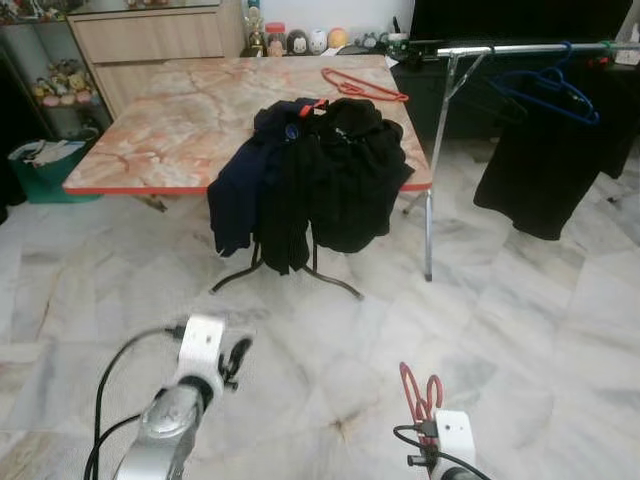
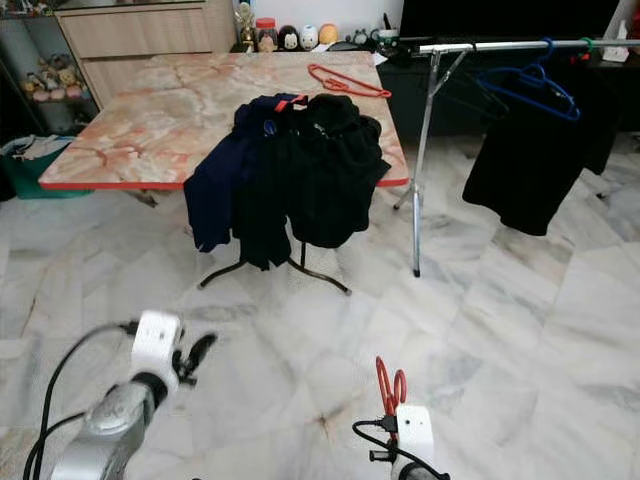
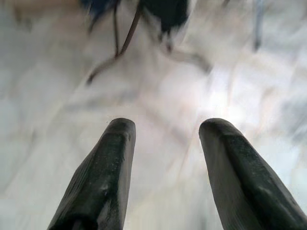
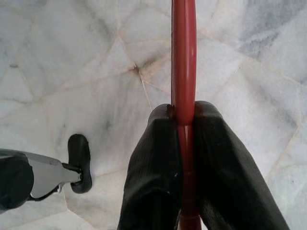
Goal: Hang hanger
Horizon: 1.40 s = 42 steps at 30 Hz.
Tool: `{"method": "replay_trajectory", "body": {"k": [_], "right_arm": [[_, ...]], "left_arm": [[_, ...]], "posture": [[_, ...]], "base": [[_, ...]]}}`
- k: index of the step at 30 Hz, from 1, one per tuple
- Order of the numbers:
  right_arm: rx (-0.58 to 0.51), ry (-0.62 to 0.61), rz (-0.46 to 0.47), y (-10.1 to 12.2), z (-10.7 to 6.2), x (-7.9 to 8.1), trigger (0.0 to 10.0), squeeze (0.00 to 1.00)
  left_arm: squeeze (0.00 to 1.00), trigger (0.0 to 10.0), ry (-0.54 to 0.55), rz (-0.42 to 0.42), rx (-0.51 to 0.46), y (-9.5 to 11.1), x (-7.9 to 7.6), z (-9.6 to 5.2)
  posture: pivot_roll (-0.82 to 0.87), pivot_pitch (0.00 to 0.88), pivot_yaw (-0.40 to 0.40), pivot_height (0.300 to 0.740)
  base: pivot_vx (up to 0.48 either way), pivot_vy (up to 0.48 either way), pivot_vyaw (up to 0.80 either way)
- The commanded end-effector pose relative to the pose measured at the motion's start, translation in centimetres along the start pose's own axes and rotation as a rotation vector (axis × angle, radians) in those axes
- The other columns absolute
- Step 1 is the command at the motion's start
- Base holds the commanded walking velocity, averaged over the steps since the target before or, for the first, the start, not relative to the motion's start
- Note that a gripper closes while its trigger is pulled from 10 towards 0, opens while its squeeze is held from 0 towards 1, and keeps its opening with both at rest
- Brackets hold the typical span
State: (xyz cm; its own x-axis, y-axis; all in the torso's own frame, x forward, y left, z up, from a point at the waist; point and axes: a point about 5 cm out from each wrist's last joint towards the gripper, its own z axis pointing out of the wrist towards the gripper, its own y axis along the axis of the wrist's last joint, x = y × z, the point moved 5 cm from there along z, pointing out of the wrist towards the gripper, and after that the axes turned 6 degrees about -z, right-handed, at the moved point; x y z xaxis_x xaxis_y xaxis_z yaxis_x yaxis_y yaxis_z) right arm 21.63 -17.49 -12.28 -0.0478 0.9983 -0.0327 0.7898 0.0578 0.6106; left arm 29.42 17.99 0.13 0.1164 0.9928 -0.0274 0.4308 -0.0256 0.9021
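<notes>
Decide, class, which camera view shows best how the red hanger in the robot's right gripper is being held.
The right wrist view: the right gripper is shut on the red hanger, whose bar runs up between the two black fingers. In the left eye and right eye views the hanger is a small red loop above that wrist, low in the picture.

Head stereo pair: both eyes look forward and down from standing height across a marble floor (image 1: 520, 300) toward a table (image 1: 180, 130) and a clothes rail (image 2: 500, 45), all well ahead of the arms. The two pictures share nearly the whole scene, the right eye's shifted slightly sideways. Left wrist camera: sits just behind the left gripper (image 3: 165, 143), looking along its parted fingers at blurred floor and the table's legs (image 3: 120, 43) beyond the fingertips. Right wrist camera: looks down along the right gripper (image 4: 183, 115), very near its fingers pinching a red hanger (image 4: 183, 52); the floor lies beyond, and the left gripper's tip appears beside it.
</notes>
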Motion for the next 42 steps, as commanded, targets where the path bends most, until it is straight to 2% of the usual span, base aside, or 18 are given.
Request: {"method": "replay_trajectory", "body": {"k": [1, 4, 7, 11, 15, 16, 20, 21, 22, 23, 24, 25, 26, 27, 29, 32, 39, 42], "right_arm": [[-0.016, 0.023, 0.001, 0.2, 0.0, 0.7, 10.0, 0.00], [-0.031, 0.039, -0.056, 0.6, 0.1, 0.8, 10.0, 0.00], [-0.042, 0.067, -0.114, 0.9, 0.1, 1.1, 10.0, 0.00], [-0.067, 0.204, -0.292, 1.5, 0.0, 2.5, 10.0, 0.00], [-0.091, 0.258, -0.514, 2.1, -0.1, 3.2, 10.0, 0.00], [-0.091, 0.258, -0.514, 2.1, -0.1, 3.2, 10.0, 0.00], [-0.101, 0.297, -0.634, 2.2, -0.1, 3.6, 10.0, 0.00], [-0.259, 0.355, -0.674, 9.4, -0.7, 0.5, 10.0, 0.00], [-0.318, 0.376, -0.710, 12.0, -1.3, -0.4, 10.0, 0.00], [-0.318, 0.376, -0.710, 12.0, -1.3, -0.4, 10.0, 0.00], [-0.368, 0.406, -0.764, 14.3, -2.0, -0.9, 10.0, 0.00], [-0.368, 0.406, -0.764, 14.3, -2.0, -0.9, 10.0, 0.00], [-0.391, 0.475, -0.792, 15.4, -2.6, -0.4, 10.0, 0.00], [-0.383, 0.542, -0.813, 15.5, -3.0, 0.1, 10.0, 0.00], [-0.369, 0.583, -0.838, 15.2, -3.2, 0.3, 10.0, 0.00], [-0.281, 0.794, -0.914, 13.7, -4.4, 0.8, 10.0, 0.00], [-0.130, 0.937, -0.990, 11.6, -5.4, -0.3, 10.0, 0.00], [-0.075, 0.992, -1.032, 10.7, -5.8, -0.6, 10.0, 0.00]], "left_arm": [[0.00, 10.0, 0.000, 0.035, 0.052, -1.6, 0.3, 0.6], [0.00, 10.0, -0.008, 0.080, 0.093, -2.9, 0.3, 1.0], [0.00, 10.0, -0.020, 0.097, 0.079, -2.6, 0.2, 1.1], [0.00, 10.0, -0.105, 0.139, -0.047, 0.2, -0.7, 1.5], [0.00, 10.0, -0.210, 0.209, -0.161, 3.1, -1.5, 1.2], [0.00, 10.0, -0.210, 0.209, -0.161, 3.1, -1.5, 1.2], [0.00, 10.0, -0.291, 0.277, -0.188, 3.8, -2.2, 0.7], [0.00, 10.0, -0.340, 0.327, -0.199, 4.2, -2.6, 0.4], [0.00, 10.0, -0.360, 0.351, -0.199, 4.3, -2.7, 0.3], [0.00, 10.0, -0.360, 0.351, -0.199, 4.3, -2.7, 0.3], [0.00, 10.0, -0.392, 0.392, -0.195, 4.4, -2.9, 0.1], [0.00, 10.0, -0.392, 0.392, -0.195, 4.4, -2.9, 0.1], [0.00, 10.0, -0.424, 0.430, -0.185, 4.3, -3.1, -0.1], [0.00, 10.0, -0.442, 0.452, -0.178, 4.2, -3.2, -0.1], [0.00, 10.0, -0.452, 0.463, -0.174, 4.1, -3.2, -0.2], [0.00, 10.0, -0.543, 0.512, -0.136, 3.3, -4.0, -0.9], [0.00, 10.0, -0.698, 0.558, -0.104, 3.0, -5.5, -2.4], [0.00, 10.0, -0.806, 0.576, -0.046, 2.3, -5.9, -3.6]], "posture": [[0.04, 0.000, -0.005, 0.716], [0.04, 0.000, -0.004, 0.716], [0.04, 0.000, -0.004, 0.716], [0.03, 0.000, -0.004, 0.716], [0.03, 0.000, -0.009, 0.716], [0.03, 0.000, -0.009, 0.716], [0.03, 0.000, -0.009, 0.716], [0.03, 0.000, -0.008, 0.716], [0.03, 0.000, -0.008, 0.716], [0.03, 0.000, -0.008, 0.716], [0.02, 0.000, -0.008, 0.716], [0.02, 0.000, -0.008, 0.716], [0.02, 0.000, -0.008, 0.716], [0.02, 0.000, -0.007, 0.716], [0.02, 0.000, -0.007, 0.716], [0.02, 0.000, -0.007, 0.716], [0.03, 0.000, -0.018, 0.716], [0.03, 0.000, -0.024, 0.716]], "base": [[0.000, 0.000, 0.00], [0.000, 0.000, 0.00], [0.000, 0.000, 0.00], [0.000, 0.000, 0.00], [0.000, 0.000, 0.00], [0.000, 0.000, 0.00], [0.000, 0.000, 0.00], [0.000, 0.000, 0.00], [0.000, 0.000, 0.00], [0.000, 0.000, 0.00], [0.000, 0.000, 0.00], [0.000, 0.000, 0.00], [0.000, 0.000, 0.00], [0.000, 0.000, 0.00], [0.000, 0.000, 0.00], [0.000, 0.000, 0.00], [0.000, 0.000, 0.00], [0.000, 0.000, 0.00]]}}
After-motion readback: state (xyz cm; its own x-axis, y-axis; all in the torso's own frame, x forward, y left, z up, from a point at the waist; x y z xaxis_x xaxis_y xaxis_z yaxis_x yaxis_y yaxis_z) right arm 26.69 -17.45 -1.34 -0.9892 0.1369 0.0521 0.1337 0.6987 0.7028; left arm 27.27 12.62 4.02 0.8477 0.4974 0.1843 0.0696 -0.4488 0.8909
